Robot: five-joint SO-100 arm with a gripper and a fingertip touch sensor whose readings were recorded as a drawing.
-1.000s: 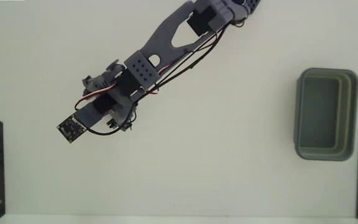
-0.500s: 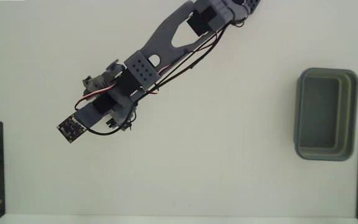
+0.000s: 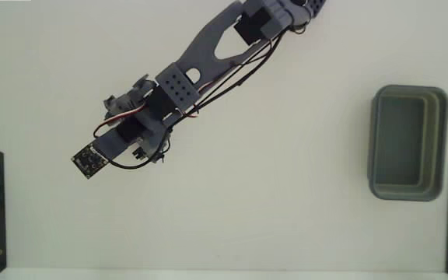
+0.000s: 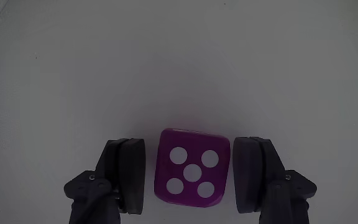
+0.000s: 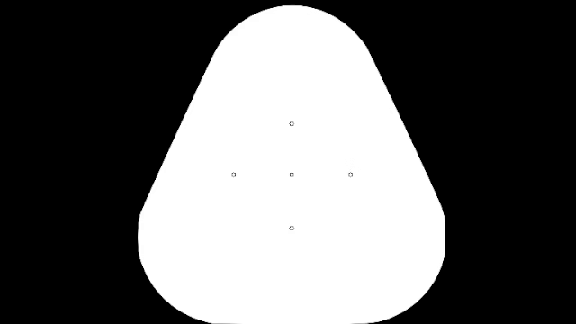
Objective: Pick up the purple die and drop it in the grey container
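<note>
In the wrist view the claw [image 4: 188, 183] sits low over the table [image 4: 179, 68] with its two dark pads either side of the purple die [image 4: 192, 177], which shows its five-pip face to the camera. There is a thin gap on each side of the die, so the claw is open around it and not yet gripping; the gap looks a little narrower on the right pad than on the left. The die rests on the table between the pads. In the fixed view the die itself is hidden under the arm [image 3: 185, 82], and the grey container [image 3: 407, 142] stands well apart from the arm's tip, far to the right, empty as far as can be seen. The risk from here, as I judge it, is in the closing: if the nearer pad touches first, it may push or twist the die on the smooth table, and the rounded corners could let it squirt out. A weak pinch might also drop it during the long swing towards the container.
</note>
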